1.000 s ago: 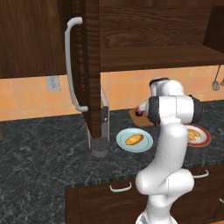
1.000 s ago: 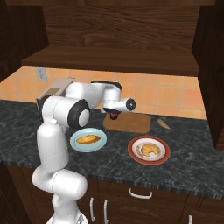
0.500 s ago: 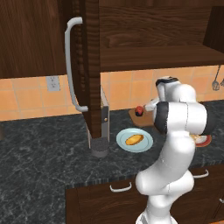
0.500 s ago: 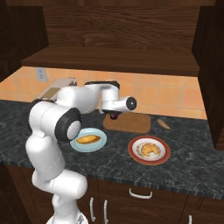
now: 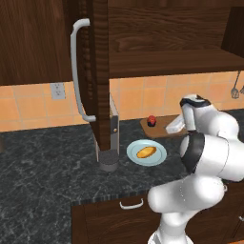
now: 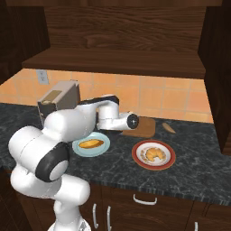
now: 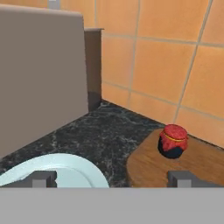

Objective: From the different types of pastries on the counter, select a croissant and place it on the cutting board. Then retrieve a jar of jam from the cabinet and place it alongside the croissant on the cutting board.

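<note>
The jar of jam stands upright on the cutting board, close to the board's rounded corner nearest the tiled wall. In the left base view the same jar sits at the left end of the board, well clear of the arm's white forearm. Nothing is touching the jar.

The gripper hangs released, its two dark fingertips spread wide apart with nothing between them. One tip hovers over the rim of the light blue plate and the other over the wooden board, with the jar ahead of them and apart from both.

The croissant lies on the red-rimmed plate on the dark marbled counter, near the board but not on it. The oval orange-yellow pastry rests on the light blue plate, just in front of the arm's wrist. In the left base view that pastry and its plate sit on the counter between the board and a grey coffee machine.

The cabinet door stands open, edge-on to the left base camera, with its long curved grey handle facing left. A small tan object lies on the counter just right of the board; its kind cannot be told.
</note>
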Robot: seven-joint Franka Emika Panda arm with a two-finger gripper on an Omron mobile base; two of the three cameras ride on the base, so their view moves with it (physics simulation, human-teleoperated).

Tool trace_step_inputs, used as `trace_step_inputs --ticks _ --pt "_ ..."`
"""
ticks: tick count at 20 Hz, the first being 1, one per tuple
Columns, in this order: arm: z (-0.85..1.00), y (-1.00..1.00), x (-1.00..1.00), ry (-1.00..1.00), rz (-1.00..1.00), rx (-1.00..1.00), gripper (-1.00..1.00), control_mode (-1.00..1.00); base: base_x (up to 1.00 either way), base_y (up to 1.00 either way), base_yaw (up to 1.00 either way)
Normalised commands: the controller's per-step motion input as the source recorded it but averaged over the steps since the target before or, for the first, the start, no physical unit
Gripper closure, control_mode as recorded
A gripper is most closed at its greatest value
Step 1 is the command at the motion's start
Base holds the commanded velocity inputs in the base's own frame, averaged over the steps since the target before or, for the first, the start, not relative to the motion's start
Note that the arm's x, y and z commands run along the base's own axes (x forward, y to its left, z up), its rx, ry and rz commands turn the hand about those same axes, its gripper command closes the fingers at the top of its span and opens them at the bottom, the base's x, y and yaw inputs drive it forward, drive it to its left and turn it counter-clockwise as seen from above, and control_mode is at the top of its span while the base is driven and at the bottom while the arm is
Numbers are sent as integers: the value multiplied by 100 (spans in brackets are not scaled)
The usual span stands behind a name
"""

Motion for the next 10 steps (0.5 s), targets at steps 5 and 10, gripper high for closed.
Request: trace_step_inputs --ticks 5,10 --pt "22 0 -96 0 0 0 -100 -100 0 0 0" --pt "18 0 -95 0 0 0 -100 -100 0 0 0"
